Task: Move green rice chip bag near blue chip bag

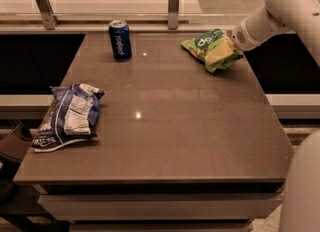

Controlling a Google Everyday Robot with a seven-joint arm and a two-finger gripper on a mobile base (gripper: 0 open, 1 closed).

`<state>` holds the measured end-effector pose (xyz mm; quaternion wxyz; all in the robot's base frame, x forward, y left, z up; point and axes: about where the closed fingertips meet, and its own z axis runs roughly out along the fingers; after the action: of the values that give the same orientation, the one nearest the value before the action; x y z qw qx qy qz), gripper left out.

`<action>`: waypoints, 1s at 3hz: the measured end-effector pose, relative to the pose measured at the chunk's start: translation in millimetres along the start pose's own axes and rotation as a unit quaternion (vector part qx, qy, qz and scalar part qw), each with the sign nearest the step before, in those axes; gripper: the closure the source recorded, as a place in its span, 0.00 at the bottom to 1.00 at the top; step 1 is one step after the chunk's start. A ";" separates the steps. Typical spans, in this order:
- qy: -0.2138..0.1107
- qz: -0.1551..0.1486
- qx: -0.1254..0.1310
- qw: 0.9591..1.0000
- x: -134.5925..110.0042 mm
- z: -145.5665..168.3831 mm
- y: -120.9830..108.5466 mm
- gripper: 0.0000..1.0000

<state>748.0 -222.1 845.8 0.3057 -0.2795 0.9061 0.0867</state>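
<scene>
Three things on the bench (175, 126): a blue soda can (120, 39), the green rice chip bag (210, 48) and the blue chip bag (67, 116). Green bag lies well right of the can, about level with it. Blue bag's well in front of the can, slightly left. The gripper (233, 43) is right of the can too, against the green bag's right end. It might be pinching it, honestly can't tell.

We see on the table (200, 141): can (120, 39) at 11 o'clock, rice bag (212, 48) at 1, gripper (231, 45) at its right edge, chip bag (67, 116) at 9.
</scene>
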 end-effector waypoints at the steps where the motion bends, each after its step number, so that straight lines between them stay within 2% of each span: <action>1: -0.042 -0.018 -0.027 0.999 -2.9 -31.5 4.7 1.00; 2: -0.061 -0.033 -0.036 0.997 -4.1 -53.7 9.8 1.00; 3: -0.053 -0.051 -0.037 0.997 0.4 -72.0 23.6 1.00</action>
<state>698.2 -226.3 902.7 0.3464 -0.3319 0.8692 0.1194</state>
